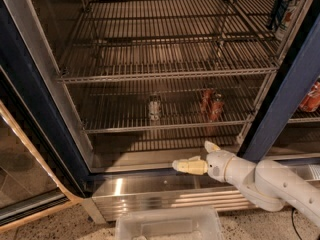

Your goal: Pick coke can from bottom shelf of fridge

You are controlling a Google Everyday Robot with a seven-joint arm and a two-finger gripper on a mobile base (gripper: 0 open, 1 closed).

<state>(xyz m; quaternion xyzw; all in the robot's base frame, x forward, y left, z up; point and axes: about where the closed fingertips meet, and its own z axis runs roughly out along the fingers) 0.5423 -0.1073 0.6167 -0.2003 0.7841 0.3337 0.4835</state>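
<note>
Camera view: fridge [30, 99] stands open, glass door [20, 179] swung out at left.

Gripper [192, 156] sits low at the front lip of the cabinet, just above the stainless base strip [150, 191]. Arm [270, 181] enters from lower right. One finger [190, 165] points left along the lip, the other [211, 146] juts upward. The jaws are spread apart with nothing between them.

Coke can [216, 107] stands upright on the bottom shelf [125, 129], right of centre and a little back from the front rail. It lies above the gripper, slightly to its right and deeper in, well apart from the jaws and not between them. The shelf's front rail crosses between gripper and can.

Second red can [205, 100] stands upright just behind and left of the coke can. The two overlap in this view; cannot tell whether they touch. Pale can [154, 107] is upright on the same shelf near centre, well left of the red pair and up and left of the gripper.

Higher racks [165, 59] span above. Dark can [282, 6] sits at the far right of an upper rack. Blue frame post [290, 89] rises right of the red cans, with a red object [311, 96] beyond it, partly cut off. Clear plastic bin [167, 226] rests on the floor before the base strip.
</note>
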